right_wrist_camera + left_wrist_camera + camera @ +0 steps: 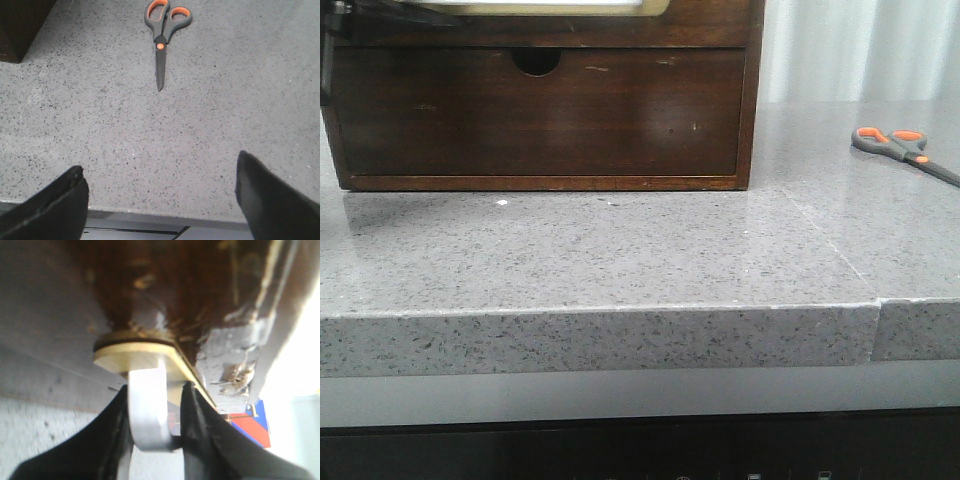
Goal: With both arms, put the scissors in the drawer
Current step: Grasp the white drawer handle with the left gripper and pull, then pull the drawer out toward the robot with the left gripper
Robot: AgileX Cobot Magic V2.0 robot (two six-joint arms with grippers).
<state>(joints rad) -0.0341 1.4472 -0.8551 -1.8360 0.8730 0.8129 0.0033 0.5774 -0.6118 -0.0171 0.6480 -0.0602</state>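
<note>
The scissors (pixel 905 150) lie flat on the grey counter at the right, well apart from the wooden box; in the right wrist view the scissors (pixel 162 35) lie closed. My right gripper (pixel 159 162) hangs open over the counter's front edge, short of them and holding nothing. The drawer shows as the white panel (pixel 540 4), its cream surround and the dark wooden front around them at the top edge of the front view. In the left wrist view my left gripper (pixel 156 387) is shut on the silvery loop handle (pixel 147 410) fixed to the cream plate (pixel 135 355) on the drawer's front.
Below the panelled drawer sits a plain dark drawer front (pixel 540 115) with a half-round notch (pixel 535 62), shut in the wooden box (pixel 752 100). The counter's front edge (pixel 600 310) runs across, with a seam (pixel 876 305) at the right.
</note>
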